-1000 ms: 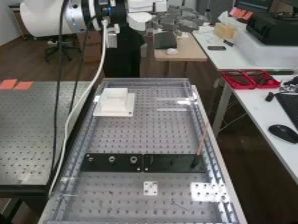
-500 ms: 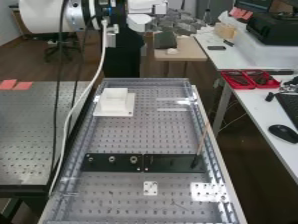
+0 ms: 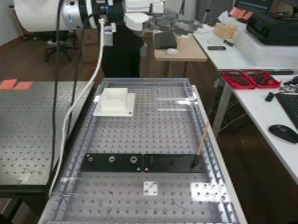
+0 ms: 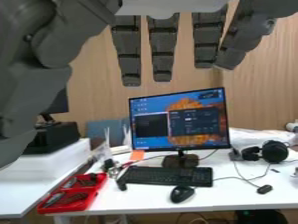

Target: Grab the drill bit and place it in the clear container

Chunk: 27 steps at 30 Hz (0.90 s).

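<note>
One perforated table (image 3: 159, 135) runs down the middle of the high view, the white table (image 3: 263, 107) at its right; between them they put the likely workpieces on either side of a reachable lane. The arm (image 3: 46, 15) comes in at the upper left, high up, which would suit looking over the layout before choosing a grasp. At the top centre is the hand (image 3: 176, 22), its fingers open, long and straight in the wrist view, a pose fit for an approach. The red tray (image 3: 255, 79) lies on the white table, right of centre, its divided form probably meant to keep the dark pieces inside sorted. A white block (image 3: 114, 102) sits towards the far left of the perforated table, on a broad base that should steady it. Nearer, two black strips (image 3: 173, 162) lie end to end across it, perhaps as a rack. Smallest, a slim rod (image 3: 201, 142) leans at their right end, tip up, handy for a pinch. Whether that or something in the tray is the drill bit, I cannot tell, nor which thing is the clear container.
</note>
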Each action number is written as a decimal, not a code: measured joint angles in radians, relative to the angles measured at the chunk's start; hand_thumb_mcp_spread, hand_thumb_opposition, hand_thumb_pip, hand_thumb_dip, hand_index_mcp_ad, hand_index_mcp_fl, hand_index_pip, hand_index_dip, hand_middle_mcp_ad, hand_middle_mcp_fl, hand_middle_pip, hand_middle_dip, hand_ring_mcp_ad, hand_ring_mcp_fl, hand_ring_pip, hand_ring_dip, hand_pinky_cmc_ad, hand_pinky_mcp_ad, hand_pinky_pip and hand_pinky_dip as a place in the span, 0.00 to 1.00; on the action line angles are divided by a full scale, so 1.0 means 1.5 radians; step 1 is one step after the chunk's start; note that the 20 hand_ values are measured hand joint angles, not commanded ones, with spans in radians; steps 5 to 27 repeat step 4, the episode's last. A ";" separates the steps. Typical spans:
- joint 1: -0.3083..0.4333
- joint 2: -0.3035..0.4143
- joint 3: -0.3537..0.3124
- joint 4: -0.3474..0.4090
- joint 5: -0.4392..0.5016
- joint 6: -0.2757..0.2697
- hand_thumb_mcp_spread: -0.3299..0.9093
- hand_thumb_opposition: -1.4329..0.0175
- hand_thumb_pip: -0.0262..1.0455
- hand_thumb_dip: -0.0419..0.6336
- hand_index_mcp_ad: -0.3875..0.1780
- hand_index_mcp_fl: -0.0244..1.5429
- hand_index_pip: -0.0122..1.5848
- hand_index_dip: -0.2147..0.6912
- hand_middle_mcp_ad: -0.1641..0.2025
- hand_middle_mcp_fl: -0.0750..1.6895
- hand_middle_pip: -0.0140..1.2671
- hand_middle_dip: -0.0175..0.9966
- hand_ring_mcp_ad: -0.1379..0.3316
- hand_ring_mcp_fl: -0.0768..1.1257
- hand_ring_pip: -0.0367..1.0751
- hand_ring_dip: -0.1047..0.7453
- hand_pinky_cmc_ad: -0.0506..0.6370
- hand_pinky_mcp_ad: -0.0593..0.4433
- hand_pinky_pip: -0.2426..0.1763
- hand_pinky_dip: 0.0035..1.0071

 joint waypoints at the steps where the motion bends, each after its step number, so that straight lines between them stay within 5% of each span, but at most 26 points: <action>1: 0.000 0.000 0.000 0.000 -0.001 -0.001 0.45 0.49 0.27 0.11 0.62 0.25 0.05 0.52 0.69 0.16 0.12 0.20 0.83 0.13 0.14 0.19 0.55 0.55 0.43 0.19; 27: 0.001 0.000 0.000 -0.004 0.002 -0.001 0.45 0.49 0.24 0.11 0.62 0.25 0.05 0.52 0.69 0.16 0.12 0.20 0.82 0.13 0.14 0.19 0.55 0.55 0.43 0.19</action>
